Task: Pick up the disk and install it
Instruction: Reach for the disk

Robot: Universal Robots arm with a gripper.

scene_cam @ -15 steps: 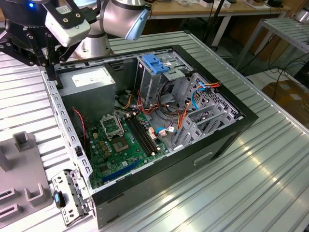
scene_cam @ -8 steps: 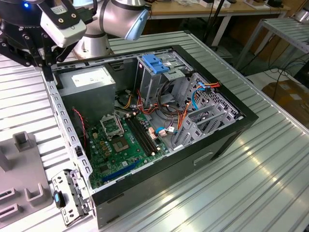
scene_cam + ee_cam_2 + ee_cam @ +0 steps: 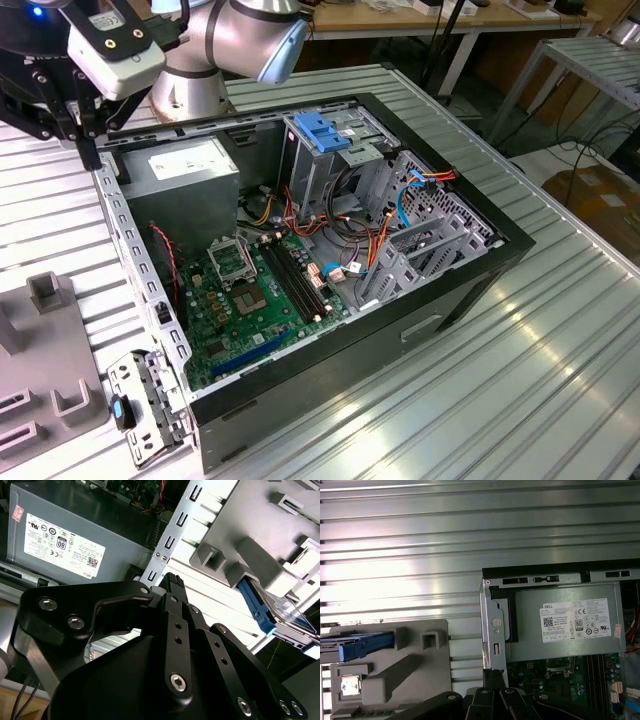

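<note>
- Exterior view: the claw (image 3: 88, 145) hangs at the upper left of the frame, over the corner of the open computer case (image 3: 440, 320) beside the power supply (image 3: 190, 165). Its jaws look clenched with nothing in them. The grey fixture (image 3: 45, 390) lies on the ribbed surface (image 3: 480, 400) at the lower left, well apart from the claw. In the upper middle, a blue-handled bracket (image 3: 322, 133) tops the drive cage (image 3: 335, 180), which is probably where the disk belongs.
- Second wrist view: the claw (image 3: 172, 582) points at the case's edge strip, between the power supply (image 3: 65, 545) and the fixture (image 3: 250, 555). The disk (image 3: 265, 612) sits in that fixture with its blue rail toward the camera and silver metal behind. It is untouched and apart from the claw.
- First wrist view: the claw (image 3: 494, 677) lies along the case wall, its fingertips seemingly together. The disk (image 3: 365, 645) rests in the fixture (image 3: 420, 670), seemingly on edge, on the far side of the fixture from the case.
- Judgement: the pick-up is the step in hand, at the approach, and nothing is grasped. A grasp calls for the claw to be carried from the case corner across to the fixture. The jaws must be parted wide enough for the disk and squared to its edges.
</note>
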